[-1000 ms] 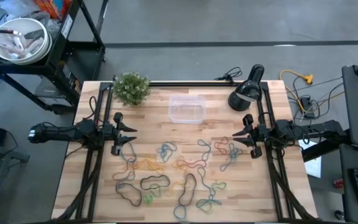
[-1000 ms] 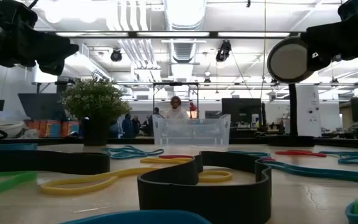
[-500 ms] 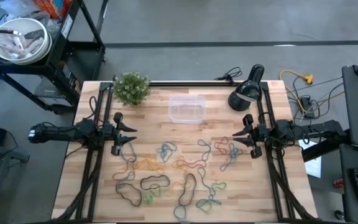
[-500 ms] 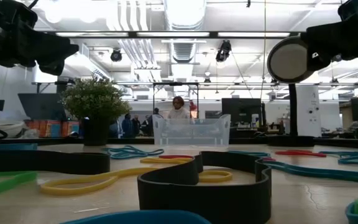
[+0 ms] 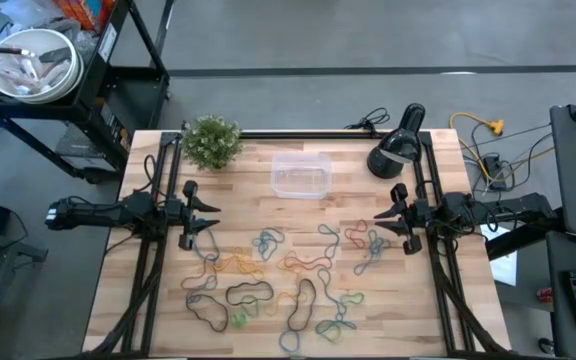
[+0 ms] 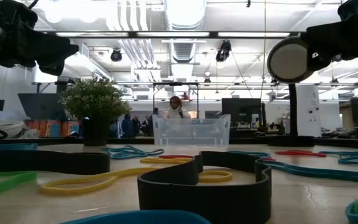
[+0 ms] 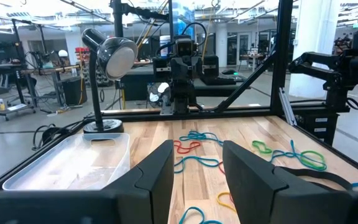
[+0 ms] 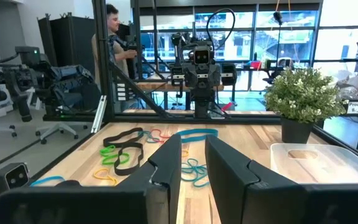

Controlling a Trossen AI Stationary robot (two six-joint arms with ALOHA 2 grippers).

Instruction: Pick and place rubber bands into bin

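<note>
Many rubber bands (image 5: 278, 275) in black, blue, green, yellow, orange and red lie flat and scattered over the near half of the wooden table. The clear bin (image 5: 301, 176) stands on its base at the far middle and also shows in the low view (image 6: 191, 130). My left gripper (image 5: 200, 215) hovers level at the table's left side, open, with nothing between its fingers (image 7: 160, 168). My right gripper (image 5: 393, 215) hovers level at the right side, facing it, open and holding nothing (image 8: 192, 149). Both are above the bands and well apart from them.
A small potted plant (image 5: 211, 141) stands at the far left and a black desk lamp (image 5: 396, 150) at the far right. Black frame rails run along both table sides. A white bucket (image 5: 28, 65) sits on a cart beyond the table. People stand in the room behind (image 6: 176, 107).
</note>
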